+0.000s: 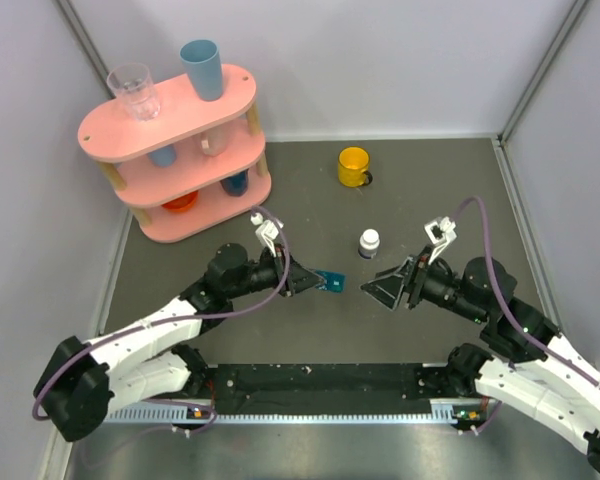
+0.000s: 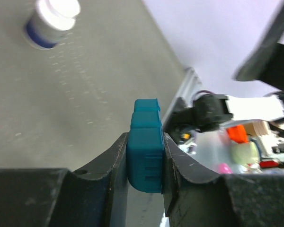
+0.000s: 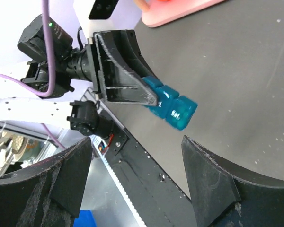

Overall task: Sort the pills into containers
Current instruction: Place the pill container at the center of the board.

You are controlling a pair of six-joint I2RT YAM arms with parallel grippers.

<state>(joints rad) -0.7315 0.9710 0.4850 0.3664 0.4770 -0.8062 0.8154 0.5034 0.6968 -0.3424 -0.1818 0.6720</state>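
Teal pill box point(image 2: 144, 142) pinched by left gripper point(image 1: 315, 282), apparently lifted, right gripper point(image 3: 136, 141) spread.

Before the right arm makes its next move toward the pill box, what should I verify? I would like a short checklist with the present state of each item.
1. The left gripper is shut on the pill box: ok.
2. The right gripper is open: ok.
3. The free end of the pill box points toward the right gripper, with a gap between them: ok.
4. The pill box lids are closed: cannot tell.
5. The white bottle stands upright and capped, off the line between the two grippers: ok.
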